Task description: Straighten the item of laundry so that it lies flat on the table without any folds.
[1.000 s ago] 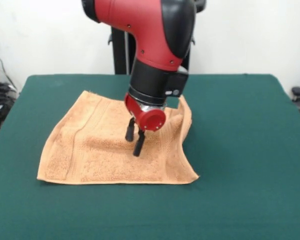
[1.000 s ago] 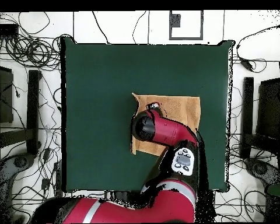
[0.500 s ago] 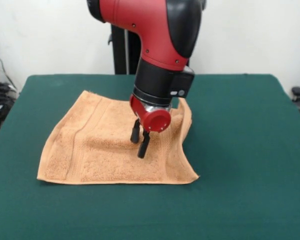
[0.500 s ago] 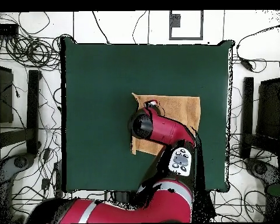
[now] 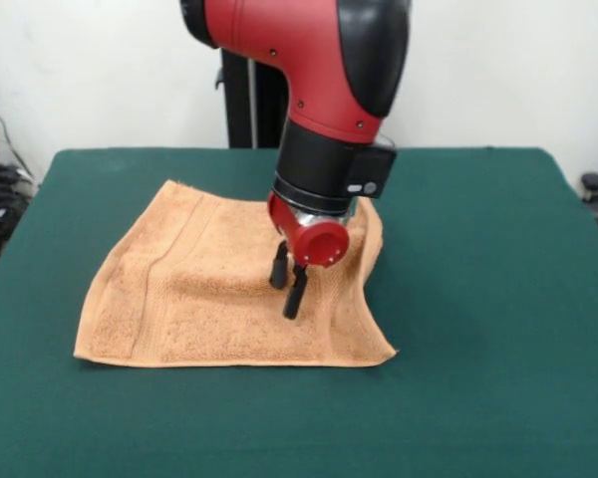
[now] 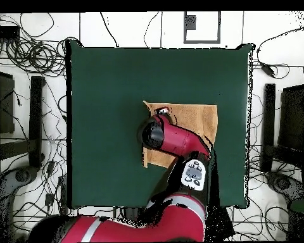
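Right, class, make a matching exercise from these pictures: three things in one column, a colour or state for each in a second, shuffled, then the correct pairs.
Things:
1. towel
2. table
3. gripper

Descriptions:
A. dark green, spreads well beyond the cloth
B. open, black fingers pointing down over the cloth
C. orange-tan, one edge raised in a fold beside the arm

Pairs: 1-C, 2-A, 3-B

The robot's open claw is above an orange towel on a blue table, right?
Not quite: the table is dark green, not blue, as the front view shows. The rest holds: the gripper is open above the orange towel.
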Available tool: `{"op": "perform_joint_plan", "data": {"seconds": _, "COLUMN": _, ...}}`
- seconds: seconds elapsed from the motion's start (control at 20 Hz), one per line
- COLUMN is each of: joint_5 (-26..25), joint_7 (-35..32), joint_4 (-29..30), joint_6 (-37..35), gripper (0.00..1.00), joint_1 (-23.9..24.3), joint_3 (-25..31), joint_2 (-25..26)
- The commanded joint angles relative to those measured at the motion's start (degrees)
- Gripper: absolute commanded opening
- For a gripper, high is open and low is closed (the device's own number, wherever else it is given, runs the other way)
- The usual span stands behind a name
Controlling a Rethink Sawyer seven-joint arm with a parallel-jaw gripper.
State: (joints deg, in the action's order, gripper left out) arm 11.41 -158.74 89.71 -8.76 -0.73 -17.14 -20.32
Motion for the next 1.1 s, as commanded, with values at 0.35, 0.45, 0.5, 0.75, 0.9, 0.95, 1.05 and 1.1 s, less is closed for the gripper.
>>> {"op": "perform_joint_plan", "data": {"seconds": 0.35, "joint_5": 11.19, "joint_7": -14.98, "joint_4": -4.75, "joint_6": -14.58, "gripper": 1.00, "joint_1": -11.43, "joint_3": -0.83, "joint_2": 6.51}}
{"op": "perform_joint_plan", "data": {"seconds": 0.45, "joint_5": 12.75, "joint_7": -16.14, "joint_4": -5.54, "joint_6": -17.36, "gripper": 1.00, "joint_1": -12.99, "joint_3": -2.30, "joint_2": 7.18}}
{"op": "perform_joint_plan", "data": {"seconds": 0.5, "joint_5": 13.43, "joint_7": -16.56, "joint_4": -5.76, "joint_6": -18.37, "gripper": 1.00, "joint_1": -13.53, "joint_3": -2.74, "joint_2": 7.39}}
{"op": "perform_joint_plan", "data": {"seconds": 0.75, "joint_5": 16.72, "joint_7": -18.03, "joint_4": -5.84, "joint_6": -20.09, "gripper": 1.00, "joint_1": -15.32, "joint_3": -4.00, "joint_2": 8.34}}
{"op": "perform_joint_plan", "data": {"seconds": 0.9, "joint_5": 17.96, "joint_7": -17.32, "joint_4": -5.38, "joint_6": -19.60, "gripper": 1.00, "joint_1": -15.58, "joint_3": -4.03, "joint_2": 8.47}}
{"op": "perform_joint_plan", "data": {"seconds": 0.95, "joint_5": 18.32, "joint_7": -16.91, "joint_4": -5.15, "joint_6": -19.37, "gripper": 1.00, "joint_1": -15.53, "joint_3": -3.93, "joint_2": 8.41}}
{"op": "perform_joint_plan", "data": {"seconds": 1.05, "joint_5": 18.92, "joint_7": -16.09, "joint_4": -4.47, "joint_6": -18.86, "gripper": 1.00, "joint_1": -15.44, "joint_3": -3.55, "joint_2": 7.88}}
{"op": "perform_joint_plan", "data": {"seconds": 1.1, "joint_5": 19.14, "joint_7": -15.70, "joint_4": -4.24, "joint_6": -18.86, "gripper": 1.00, "joint_1": -15.45, "joint_3": -3.50, "joint_2": 7.63}}
